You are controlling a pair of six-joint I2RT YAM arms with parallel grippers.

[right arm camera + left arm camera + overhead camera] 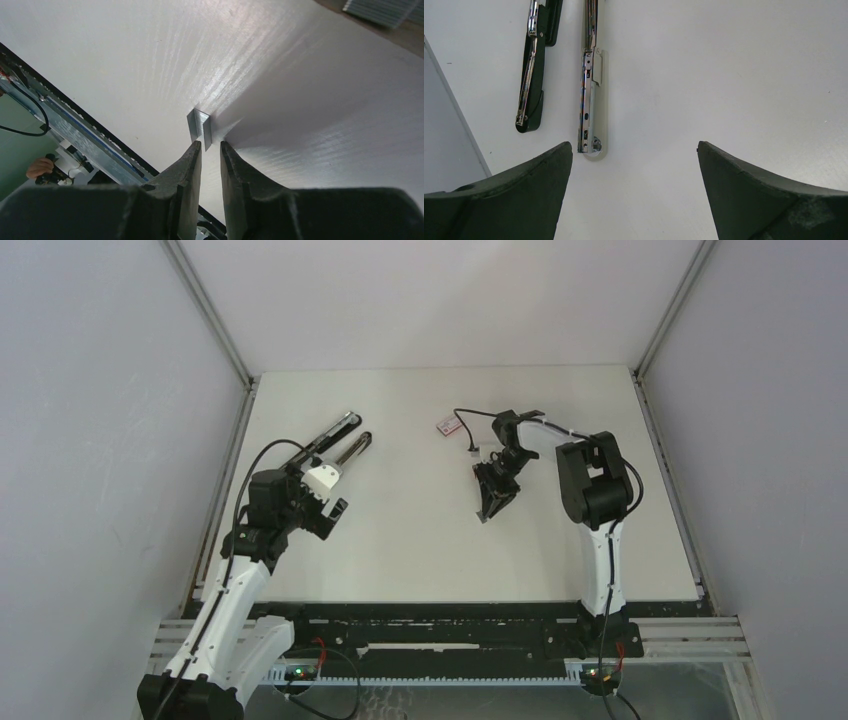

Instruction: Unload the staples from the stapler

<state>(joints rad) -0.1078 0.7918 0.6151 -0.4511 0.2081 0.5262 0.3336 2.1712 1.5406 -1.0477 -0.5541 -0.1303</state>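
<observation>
My right hand (210, 145) nearly together at staples (199, 127), pinch unclear, parking them on bench (310, 85) clear of stapler (592, 100); left hand (634, 150) apart.

Bright, even light overall, with the wrist views less clean.
From above, the white table (420, 550) was evenly lit and sharp, with only faint shadows. In the right wrist view, streaked glare crossed the table. A broad grey shadow spread to the right of the staples (199, 129), and the near black fingers (180, 190) looked soft and underexposed.

White table (420, 550) bears opened stapler (340, 443), staples (199, 127), reddish box (447, 426).
</observation>
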